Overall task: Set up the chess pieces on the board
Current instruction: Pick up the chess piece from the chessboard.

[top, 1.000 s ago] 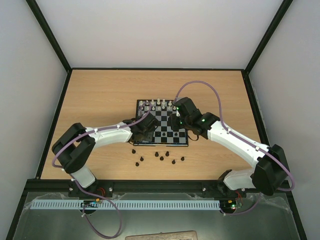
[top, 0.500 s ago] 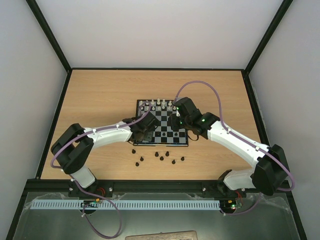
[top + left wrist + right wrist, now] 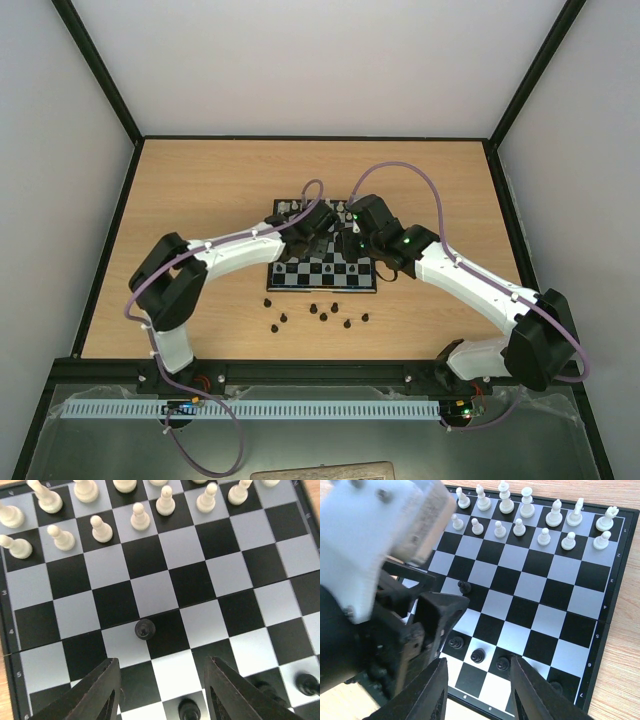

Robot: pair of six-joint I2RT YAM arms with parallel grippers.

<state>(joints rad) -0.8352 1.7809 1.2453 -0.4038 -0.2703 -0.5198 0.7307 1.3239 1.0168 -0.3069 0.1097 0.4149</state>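
Black pawn (image 3: 145, 629) first, since the coming move turns on it.

Left: your left gripper (image 3: 162, 692) hangs over the middle of the board (image 3: 155, 592), jaws spread, nothing between them. The pawn stands upright just ahead of the fingertips, a little toward the left finger (image 3: 95, 695). Its long axis points straight up at the wrist camera, so you see only the round head. It sits mid-board, close to a line between a pale and a dark square; which square holds it I cannot tell. Judgement: that is no black home row, so the pawn wants bringing back to the near ranks. The left arm is the nearer one, and a short reach forward and down would straddle it.

Centre: white pieces (image 3: 102, 528) fill the two far rows. A few placed black pieces (image 3: 478, 655) stand in the near rows. About eight loose black pieces (image 3: 323, 317) lie on the table (image 3: 200, 190) just off the board's near edge, behind both grippers, toward the bases.

Right: your right gripper (image 3: 477, 692) hovers over the right side of the board, jaws apart, empty as far as its wrist view shows. The pawn lies ahead and to the left of it, with the left gripper's body crowding that side. Judgement: leave the pawn to the left arm.
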